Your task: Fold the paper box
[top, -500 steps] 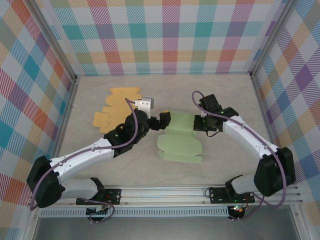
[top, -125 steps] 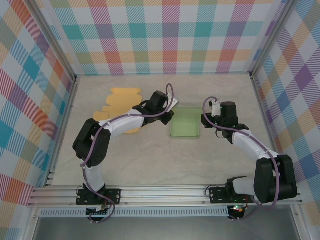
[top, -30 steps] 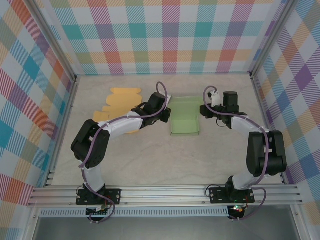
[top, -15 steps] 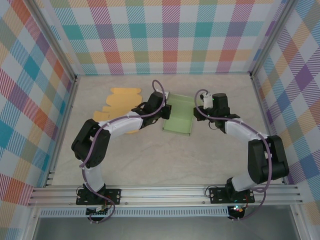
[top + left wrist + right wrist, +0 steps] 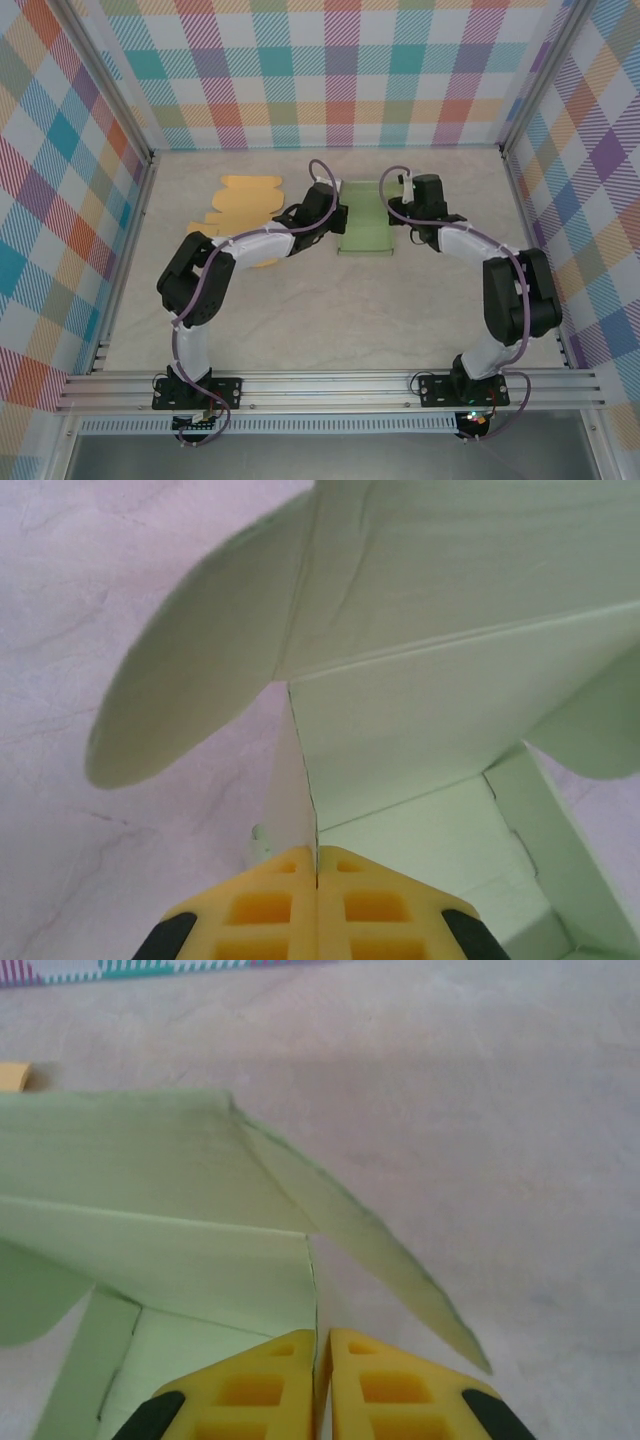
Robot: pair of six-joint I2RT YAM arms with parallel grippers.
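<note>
From the overhead camera I saw the green paper box [image 5: 365, 226] sitting past the middle of the table [image 5: 320, 330], towards twelve o'clock. It was partly formed, with its walls raised and its flaps loose. The two arms reached in from either side and met at it, the left one at the box's nine o'clock edge and the right one at its three o'clock edge.

On the left wrist camera, the left gripper [image 5: 316, 854] had its yellow pads pressed flat together with no gap I could make out. A thin upright edge of the box wall ran straight down into the seam between them, so I read it as pinched tight on that wall. A rounded flap hung out towards ten o'clock in that view, and the inside floor of the box showed towards four o'clock.

On the right wrist camera, the right gripper [image 5: 322, 1336] looked much the same: the pads were nearly closed and a corner edge of the box wall was caught between them. One panel sloped away towards four o'clock, and the box's hollow lay at eight o'clock.

A flat orange paper cut-out [image 5: 240, 205] lay on the table at nine o'clock of the box, partly under the left arm. I could not tell whether it touched the box.
</note>
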